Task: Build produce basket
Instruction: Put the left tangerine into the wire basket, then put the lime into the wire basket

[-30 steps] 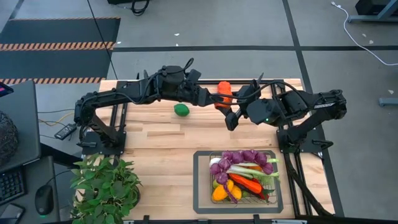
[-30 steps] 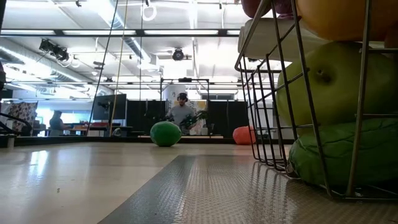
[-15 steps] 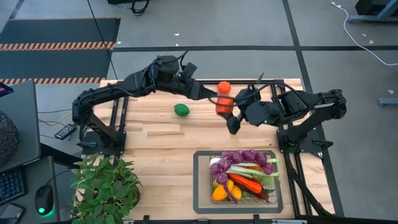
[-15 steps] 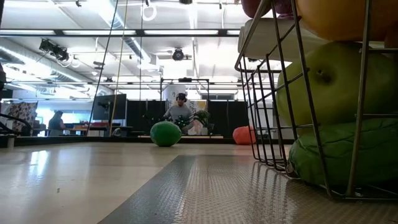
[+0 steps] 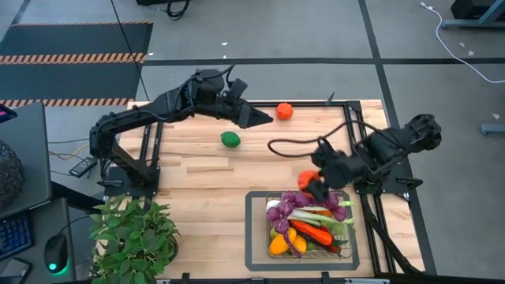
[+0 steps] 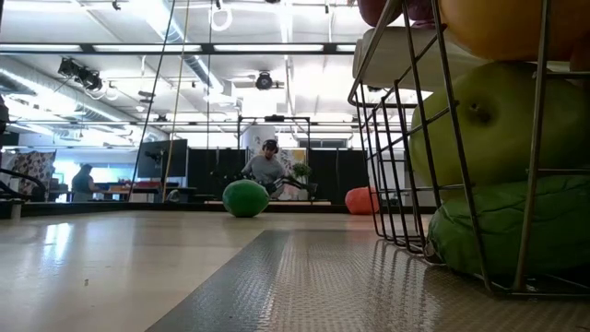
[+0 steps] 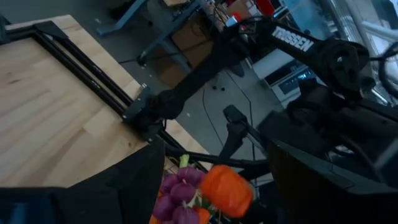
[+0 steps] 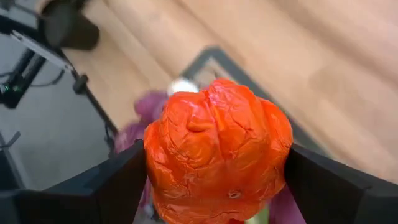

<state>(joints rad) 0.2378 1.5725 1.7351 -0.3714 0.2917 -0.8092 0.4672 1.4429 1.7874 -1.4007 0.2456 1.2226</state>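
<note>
The wire basket [image 5: 252,229] stands near the table's front right, filled with grapes, a leek, peppers and other toy produce. It also fills the right of the low view [image 6: 396,184]. My right gripper [image 5: 314,186] is shut on an orange-red crinkled toy pepper [image 8: 217,149] just over the basket's far edge. The pepper also shows in the left wrist view [image 7: 227,186]. My left gripper [image 5: 264,119] is open and empty above the table's far middle. A green lime [image 5: 230,140] and an orange tomato [image 5: 284,111] lie on the table near it. My right gripper pinches the pepper between its two fingers, one on each opposite side [image 8: 154,168]. The fingers point down, slanting toward the basket. The pepper is lifted clear of the table, above the basket's far edge and the grapes.
A leafy potted plant [image 5: 134,233] stands at the table's front left. Black rail frames [image 5: 150,158] run along both table sides by the arm bases. Bare wood lies between the lime and the basket. People show in the room behind in the low view [image 6: 267,166].
My right gripper has carried the orange-red pepper from the table's far middle, beside my left gripper, toward the near edge, to just over the basket's far edge. My left gripper has drawn back a little toward the table's left. The lime and tomato have stayed put.
</note>
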